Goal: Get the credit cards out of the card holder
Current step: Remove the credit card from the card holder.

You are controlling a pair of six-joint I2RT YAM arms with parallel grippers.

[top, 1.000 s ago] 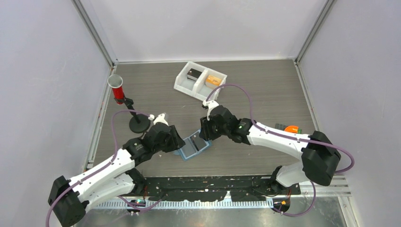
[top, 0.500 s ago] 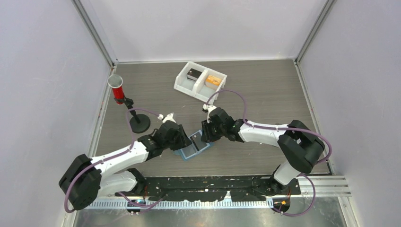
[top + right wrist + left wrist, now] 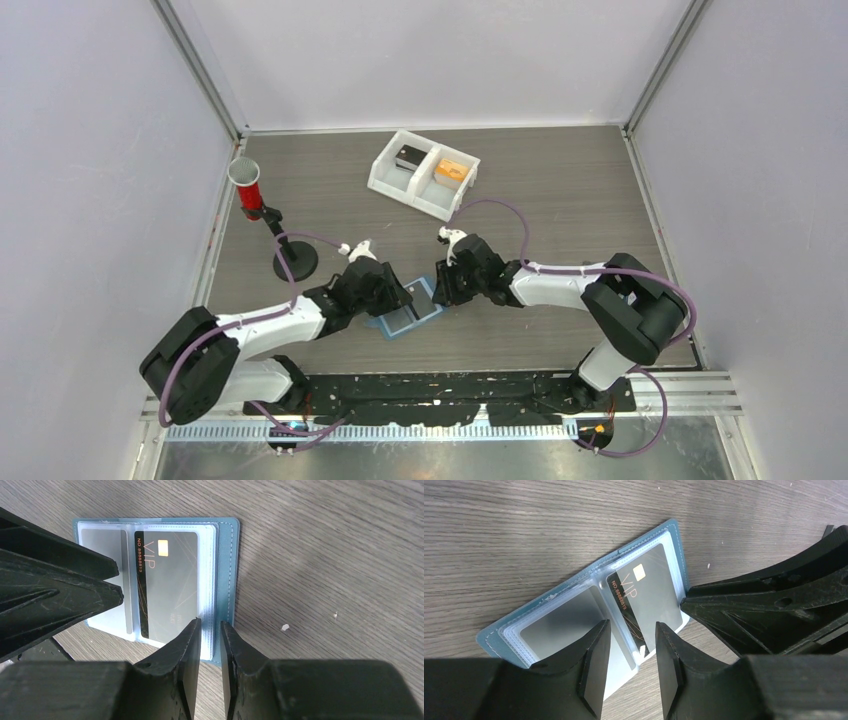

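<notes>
Holder (image 3: 410, 312) lies open, flat on tabletop (image 3: 560, 200), near-centre, between both claws. VIP card (image 3: 170, 585) sits in its right half, grey card (image 3: 559, 627) in left half, both still sleeved. Right claw (image 3: 210, 645), jaws only a slit apart, straddles the sleeve edges just right of VIP card's near end; can't tell if it pinches them. Card's long axis runs straight away from that claw. Left claw (image 3: 629, 660), jaws apart w/ nothing gripped, hovers over spine. Right arm prob. better placed. Any cards in lower sleeves hidden; tip contact unclear.
</notes>
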